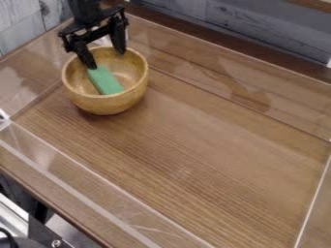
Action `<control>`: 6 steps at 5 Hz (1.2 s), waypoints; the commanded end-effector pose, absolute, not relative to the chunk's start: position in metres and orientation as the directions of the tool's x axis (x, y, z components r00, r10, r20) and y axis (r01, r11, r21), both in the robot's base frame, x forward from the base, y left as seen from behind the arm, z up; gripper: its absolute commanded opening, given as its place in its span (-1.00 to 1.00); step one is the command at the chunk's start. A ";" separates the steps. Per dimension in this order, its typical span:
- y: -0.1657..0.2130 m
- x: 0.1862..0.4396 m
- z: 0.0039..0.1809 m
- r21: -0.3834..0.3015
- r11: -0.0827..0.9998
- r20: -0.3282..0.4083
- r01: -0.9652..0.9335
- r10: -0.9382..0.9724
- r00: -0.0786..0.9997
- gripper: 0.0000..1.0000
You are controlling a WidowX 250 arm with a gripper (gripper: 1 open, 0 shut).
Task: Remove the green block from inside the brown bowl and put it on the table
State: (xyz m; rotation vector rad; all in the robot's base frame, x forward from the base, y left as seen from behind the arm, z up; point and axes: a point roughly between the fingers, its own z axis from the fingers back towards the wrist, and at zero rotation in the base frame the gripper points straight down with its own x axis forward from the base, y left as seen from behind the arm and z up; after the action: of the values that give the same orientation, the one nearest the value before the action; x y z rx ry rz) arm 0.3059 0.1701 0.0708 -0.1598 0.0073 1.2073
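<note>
**A light, stiff block waiting under a spread hand**

The black two-fingered hand [101, 49] hangs pointing straight down with its fingers spread wide and nothing between them. Directly below it, a little toward the camera, lies the small flat rectangular bright green block [105, 81]. The block rests on the inner floor of the round tan wooden bowl [130, 97], tilted slightly against the curve and set diagonally. One fingertip reaches down inside the bowl to the far end of the block; the other stands near the far rim.

The block looks rigid and light, probably painted wood or plastic, with flat matte faces and crisp edges. It should neither squash nor break. A pinch across its two long narrow sides seems best, since the short width fits easily between the fingers. Because it lies at an angle, the fingers may need turning to meet those sides squarely.

The bowl has thick, smooth, rounded walls with a soft sheen. It looks heavy enough to stay put, though a finger catching the rim could nudge it.

The brown wood-grain counter [207, 155] beside and in front of the hand is glossy and streaked, bordered by clear plastic panels [39, 160].
</note>
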 end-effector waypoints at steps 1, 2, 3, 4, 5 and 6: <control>0.171 0.317 0.089 -0.160 0.349 -0.046 -0.923 0.932 0.360 1.00; 0.170 0.321 0.090 -0.163 0.346 -0.047 -0.924 0.933 0.358 1.00; 0.171 0.323 0.088 -0.165 0.340 -0.049 -0.926 0.935 0.352 1.00; 0.172 0.326 0.086 -0.164 0.335 -0.050 -0.928 0.936 0.347 1.00; 0.173 0.328 0.084 -0.163 0.332 -0.052 -0.929 0.938 0.344 1.00; 0.173 0.330 0.082 -0.161 0.328 -0.053 -0.931 0.939 0.340 1.00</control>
State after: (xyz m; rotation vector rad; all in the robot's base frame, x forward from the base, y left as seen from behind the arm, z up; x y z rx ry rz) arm 0.3212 0.1713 0.0624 -0.1707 0.0219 1.2365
